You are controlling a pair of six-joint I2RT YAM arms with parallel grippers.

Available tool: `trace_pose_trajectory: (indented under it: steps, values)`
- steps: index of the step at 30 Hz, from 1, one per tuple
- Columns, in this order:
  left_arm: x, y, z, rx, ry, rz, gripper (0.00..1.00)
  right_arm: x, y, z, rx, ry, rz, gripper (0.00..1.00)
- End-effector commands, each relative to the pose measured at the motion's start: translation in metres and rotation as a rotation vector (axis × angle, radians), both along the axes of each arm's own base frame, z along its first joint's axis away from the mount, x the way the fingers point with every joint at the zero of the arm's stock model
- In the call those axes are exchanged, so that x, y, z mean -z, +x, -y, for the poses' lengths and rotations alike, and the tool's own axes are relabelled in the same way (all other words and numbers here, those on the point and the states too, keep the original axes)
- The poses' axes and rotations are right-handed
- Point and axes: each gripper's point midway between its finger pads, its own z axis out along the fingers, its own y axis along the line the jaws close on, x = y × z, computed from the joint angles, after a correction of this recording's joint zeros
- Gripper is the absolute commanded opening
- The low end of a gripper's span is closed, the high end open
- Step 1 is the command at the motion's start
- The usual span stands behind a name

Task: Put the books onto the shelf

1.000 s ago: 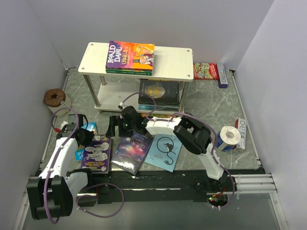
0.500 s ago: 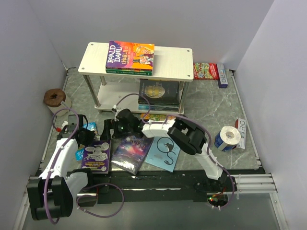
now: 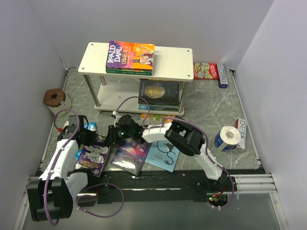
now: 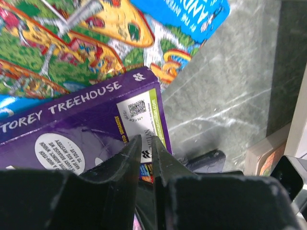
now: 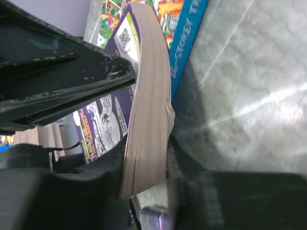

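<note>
Surface: the grey marbled surface serves as the staging ground. The unshelved books are spread on it just in front of the arm bases, where both arms can reach them.

Shelf: the small two-tier shelf, with a pale wood-grain top board, thin metal posts and a white lower board, is set at the far side. A colourful "Roald Dahl" paperback is laid flat on the top board and a dark gold-marked paperback on the lower one, so part of the task is judged done.

Purple paperback: the thin purple paperback with white cartoons is found at the left end of the row. It is tilted up off a green cartoon-covered paperback with a blue spine, which is seen beneath it. The tilt is judged to expose the page block to the second arm.

Other books: a dark starry paperback and a light blue paperback with a black swirl are left flat beside it, held by nothing.

Left end effector: the left end effector is almost closed, and its tips are set at the purple paperback's cover by the barcode. So placed, it is judged fit for steadying, not carrying.

Right end effector: the right end effector is set at the opposite side and closed partway around the pale page block, which fills the gap between its fingers. A hold across the full thickness is judged to be the aim.
</note>
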Motion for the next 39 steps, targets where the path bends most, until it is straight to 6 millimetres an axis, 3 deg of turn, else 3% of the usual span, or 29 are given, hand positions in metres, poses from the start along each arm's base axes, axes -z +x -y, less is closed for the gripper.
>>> trace_pose_trajectory:
  steps: [1, 2, 3, 4, 5, 6, 8, 9, 11, 12, 13, 16, 17, 19, 20, 21, 24, 30, 39]
  values:
    - [0.006, -0.017, -0.002, 0.011, 0.022, -0.074, 0.22, 0.049, -0.042, 0.052, -0.049, -0.220, -0.088, 0.14]
    - [-0.001, -0.015, -0.005, 0.006, 0.038, -0.052, 0.22, 0.046, -0.041, 0.059, -0.039, -0.241, -0.079, 0.08]
    - [-0.013, -0.010, -0.008, 0.000, 0.056, -0.029, 0.23, 0.026, -0.037, 0.062, -0.018, -0.231, -0.039, 0.03]
    - [-0.020, -0.008, -0.013, -0.009, 0.087, -0.011, 0.23, 0.021, -0.036, 0.069, -0.017, -0.248, -0.003, 0.00]
    - [-0.032, -0.005, -0.017, -0.014, 0.105, 0.027, 0.24, 0.020, -0.039, 0.081, -0.018, -0.300, -0.007, 0.00]
    - [-0.049, 0.002, -0.019, -0.019, 0.121, 0.066, 0.25, -0.005, -0.037, 0.084, -0.016, -0.278, 0.028, 0.00]
    - [-0.068, 0.007, -0.024, -0.013, 0.154, 0.124, 0.27, -0.017, -0.041, 0.104, -0.034, -0.352, 0.062, 0.00]
    - [-0.084, 0.013, -0.024, 0.010, 0.172, 0.166, 0.30, -0.039, -0.041, 0.109, -0.039, -0.342, 0.092, 0.00]
    - [-0.103, 0.019, -0.018, 0.059, 0.169, 0.228, 0.35, -0.065, -0.045, 0.115, -0.094, -0.334, 0.148, 0.00]
    - [-0.118, 0.024, -0.015, 0.111, 0.182, 0.270, 0.43, -0.075, -0.053, 0.129, -0.123, -0.368, 0.140, 0.00]
    - [-0.130, 0.031, -0.010, 0.155, 0.184, 0.327, 0.46, -0.093, -0.055, 0.130, -0.169, -0.347, 0.176, 0.00]
    - [-0.166, 0.039, 0.030, 0.404, 0.109, 0.519, 0.63, -0.127, -0.065, 0.153, -0.237, -0.339, 0.196, 0.00]
    - [-0.177, 0.032, 0.054, 0.518, 0.024, 0.581, 0.68, -0.137, -0.073, 0.156, -0.273, -0.313, 0.184, 0.00]
    - [-0.182, 0.024, 0.080, 0.655, -0.068, 0.654, 0.78, -0.169, -0.082, 0.170, -0.311, -0.251, 0.195, 0.00]
    - [-0.198, 0.023, 0.093, 0.721, -0.093, 0.751, 0.81, -0.183, -0.084, 0.176, -0.329, -0.209, 0.177, 0.00]
    - [-0.193, 0.007, 0.113, 0.808, -0.217, 0.769, 0.86, -0.201, -0.088, 0.184, -0.336, -0.169, 0.197, 0.00]
    - [-0.205, -0.015, 0.138, 0.937, -0.336, 0.897, 0.86, -0.236, -0.093, 0.204, -0.363, -0.088, 0.225, 0.00]
    - [-0.241, -0.050, 0.159, 1.122, -0.378, 1.068, 0.88, -0.276, -0.094, 0.240, -0.330, 0.035, 0.215, 0.00]
    - [-0.266, -0.080, 0.173, 1.239, -0.464, 1.141, 0.96, -0.305, -0.093, 0.245, -0.334, 0.035, 0.248, 0.00]
